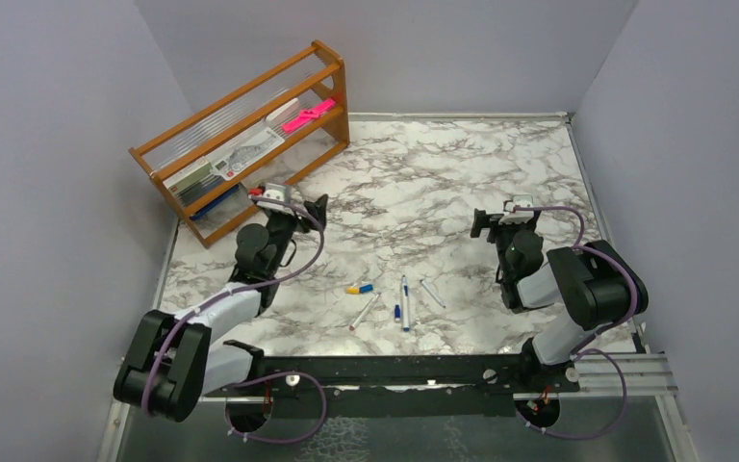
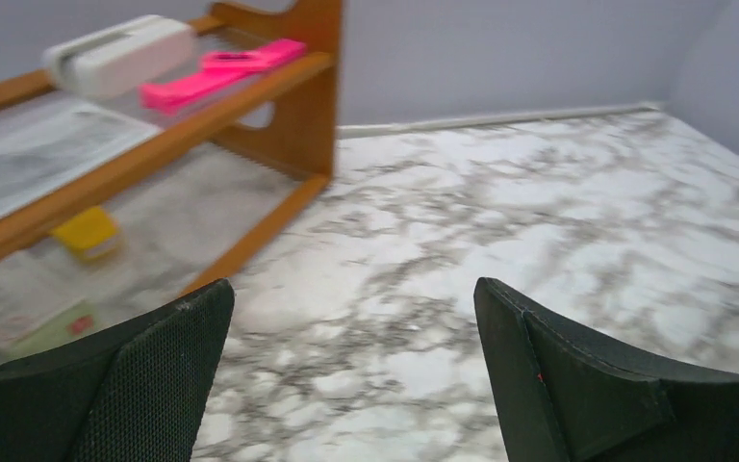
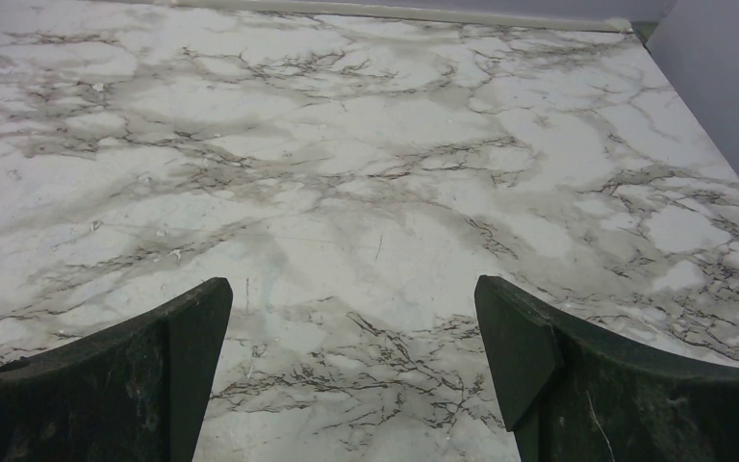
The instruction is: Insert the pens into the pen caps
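You're basically at square one here, as far as I can judge. The pens (image 1: pixel 405 301) all lie loose on the bench (image 1: pixel 443 173), clustered near the front edge between the two arms. There's a slanted pen (image 1: pixel 365 311) on the left, one lying roughly straight in the middle, and another angled off to the right.

The pen caps (image 1: pixel 359 288) sit in the same cluster. A yellow-orange and blue bit lies just behind the slanted pen, and a small blue cap (image 1: pixel 396 313) is just beside the middle one. None of the loose caps looks pushed onto a pen, though everything's tiny from the top camera.

Your left end effector (image 2: pixel 354 298) hangs over by the wooden rack (image 1: pixel 241 135) with its jaws spread wide and nothing between them. The right end effector (image 3: pixel 351 294) is the same on its side: wide and empty, over bare marble. Both are well apart from the pens, and neither wrist view shows one.

So it's all left to do: grab a pen, grab a cap, push them together, then repeat.
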